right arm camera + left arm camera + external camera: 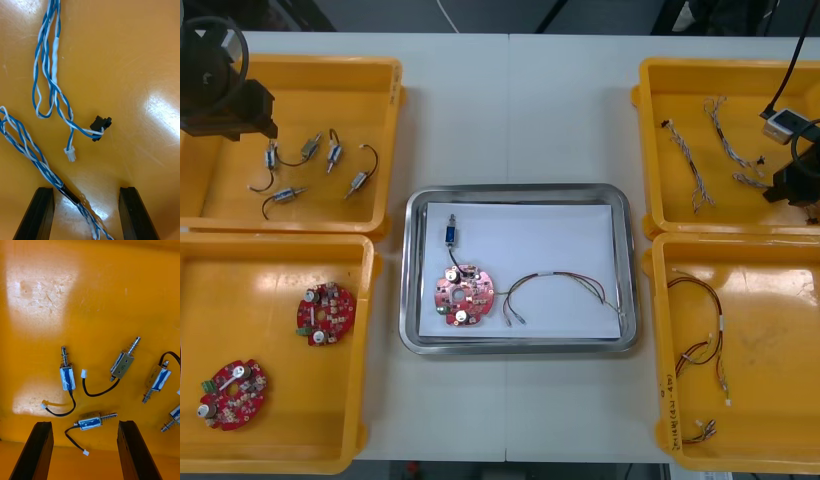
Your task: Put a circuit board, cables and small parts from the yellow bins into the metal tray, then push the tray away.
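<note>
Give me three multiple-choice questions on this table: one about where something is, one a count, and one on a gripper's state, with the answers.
1. The right gripper hangs over:
A) the far right bin, which holds blue-and-white cables
B) the metal tray
C) the bare table

2. How many red circuit boards lie in the near left bin?
A) one
B) two
C) four

3. The left gripper, above the small metal parts, is:
A) open
B) shut on a part
C) shut on nothing

Answers:
1 A, since its wrist view has those cables on the bin floor by its fingers.
2 B, since the front view has two boards there.
3 A, since its fingers stand apart with nothing clamped.
</note>
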{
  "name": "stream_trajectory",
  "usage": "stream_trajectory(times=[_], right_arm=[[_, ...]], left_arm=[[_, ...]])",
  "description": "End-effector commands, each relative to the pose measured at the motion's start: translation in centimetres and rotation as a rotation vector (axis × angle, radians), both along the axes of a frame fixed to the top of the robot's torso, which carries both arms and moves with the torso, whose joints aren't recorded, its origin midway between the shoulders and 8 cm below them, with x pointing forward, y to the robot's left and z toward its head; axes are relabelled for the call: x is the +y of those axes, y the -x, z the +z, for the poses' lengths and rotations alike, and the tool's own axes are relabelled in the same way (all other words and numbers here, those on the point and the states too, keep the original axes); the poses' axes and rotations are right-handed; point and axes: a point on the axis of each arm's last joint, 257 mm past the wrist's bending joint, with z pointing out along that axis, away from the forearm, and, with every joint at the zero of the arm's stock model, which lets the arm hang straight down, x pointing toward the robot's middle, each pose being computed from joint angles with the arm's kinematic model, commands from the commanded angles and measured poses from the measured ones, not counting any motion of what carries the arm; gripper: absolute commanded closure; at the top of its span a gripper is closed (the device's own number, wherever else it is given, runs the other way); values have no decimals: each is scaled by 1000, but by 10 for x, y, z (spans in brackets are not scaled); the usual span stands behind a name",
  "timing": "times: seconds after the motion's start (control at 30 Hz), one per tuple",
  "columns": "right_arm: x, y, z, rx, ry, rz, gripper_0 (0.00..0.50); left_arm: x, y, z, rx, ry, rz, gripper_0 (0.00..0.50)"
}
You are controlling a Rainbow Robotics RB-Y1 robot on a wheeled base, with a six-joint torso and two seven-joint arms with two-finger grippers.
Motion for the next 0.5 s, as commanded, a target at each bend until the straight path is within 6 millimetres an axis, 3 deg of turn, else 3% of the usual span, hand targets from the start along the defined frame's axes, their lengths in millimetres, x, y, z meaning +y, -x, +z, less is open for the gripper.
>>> stream_trajectory(times=[0.03, 0.1, 0.13, 0.17, 0.2, 0.23, 0.3, 0.33, 0.37, 0.5], right_arm=[[-16, 13, -10, 27, 36, 12, 0], [-17, 14, -12, 29, 32, 9, 0], [-17, 14, -12, 29, 33, 8, 48], [-17, 14, -12, 30, 32, 9, 190], [-17, 15, -13, 30, 33, 8, 287], [-18, 16, -14, 33, 32, 8, 352], [-18, 15, -14, 32, 32, 7, 414], [-18, 16, -14, 33, 32, 8, 477], [-18, 15, -14, 32, 32, 7, 500], [-16, 15, -14, 28, 26, 8, 500]], left_arm=[[22, -10, 12, -41, -70, -86, 0], [25, -11, 3, -34, -82, -100, 0], [25, -13, -3, -32, -87, -110, 0], [27, -15, -8, -32, -91, -120, 0], [27, -16, -11, -32, -91, -123, 0], [27, -17, -17, -31, -93, -130, 0], [29, -19, -22, -32, -91, -128, 0], [27, -20, -26, -32, -93, -132, 0], [28, -21, -28, -32, -100, -132, 0], [27, -24, -32, -34, -119, -135, 0]])
